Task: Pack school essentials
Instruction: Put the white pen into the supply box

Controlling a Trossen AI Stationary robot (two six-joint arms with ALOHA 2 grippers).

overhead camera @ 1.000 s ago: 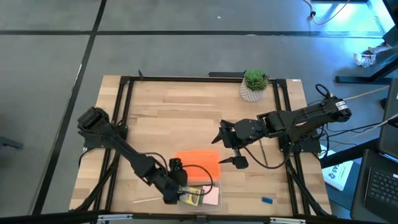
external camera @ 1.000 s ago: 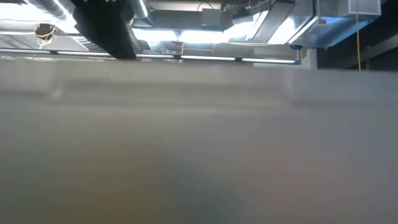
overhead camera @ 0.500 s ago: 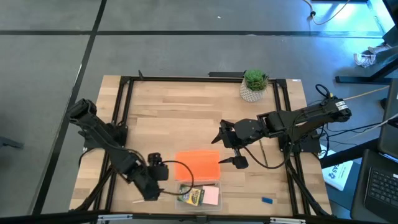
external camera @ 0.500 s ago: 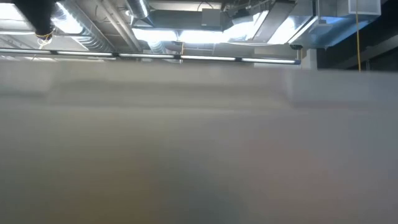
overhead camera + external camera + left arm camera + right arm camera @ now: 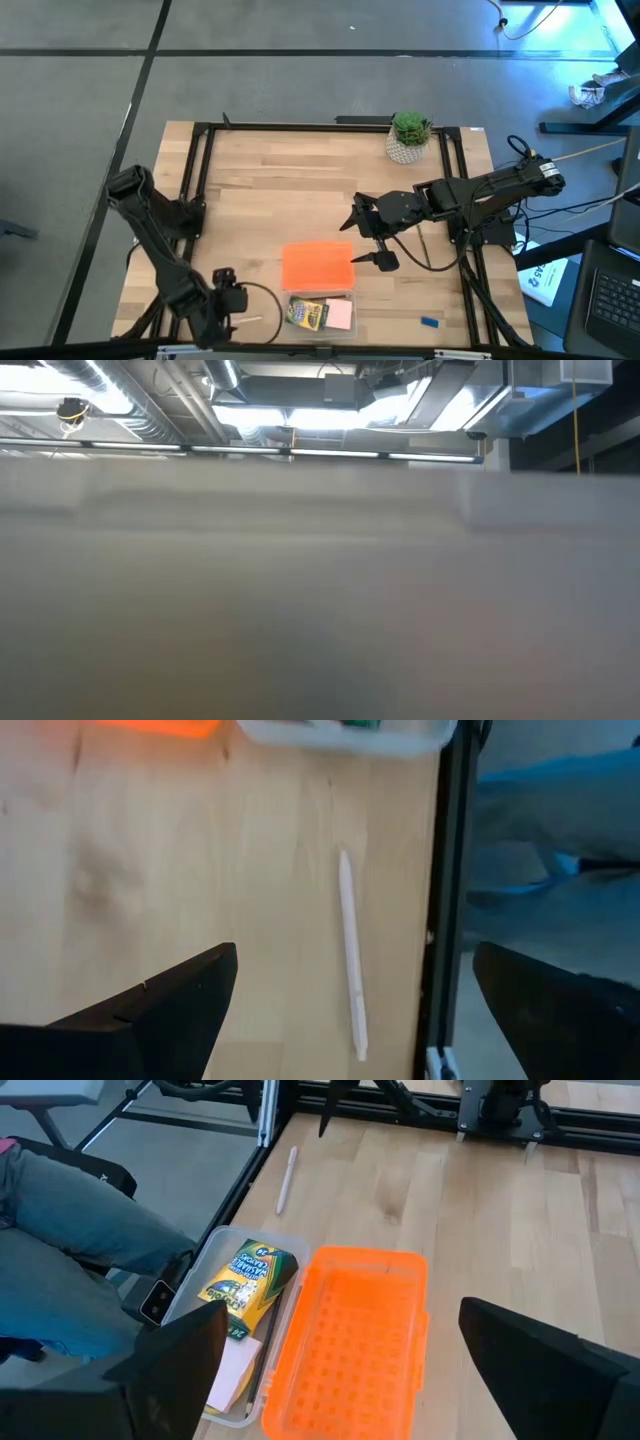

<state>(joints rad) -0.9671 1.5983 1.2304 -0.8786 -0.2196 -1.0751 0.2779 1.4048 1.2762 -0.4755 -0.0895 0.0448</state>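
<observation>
A clear case (image 5: 320,314) sits by the table's near edge, holding the green-and-yellow crayon box (image 5: 307,315) and the pale pink pad (image 5: 340,316). Its orange lid (image 5: 318,265) lies flat just beyond it. A white pen (image 5: 246,320) lies on the table left of the case. My left gripper (image 5: 222,298) hovers open over the pen (image 5: 349,955), touching nothing. My right gripper (image 5: 362,243) is open above the table right of the lid (image 5: 350,1340) and holds nothing. A tiny blue piece (image 5: 429,322) and a thin pencil (image 5: 426,247) lie to the right. No scissors show.
A potted green plant (image 5: 408,136) stands at the far right corner. Black frame rails (image 5: 198,170) run along the table's sides. A person's legs in jeans (image 5: 70,1215) show beyond the near edge. A pale blur blocks the low view of the table.
My left gripper has drawn back from over the clear case toward the table's left near corner and now hangs above the white pen. The crayon box and pink pad stay in the case. My right arm has kept still.
</observation>
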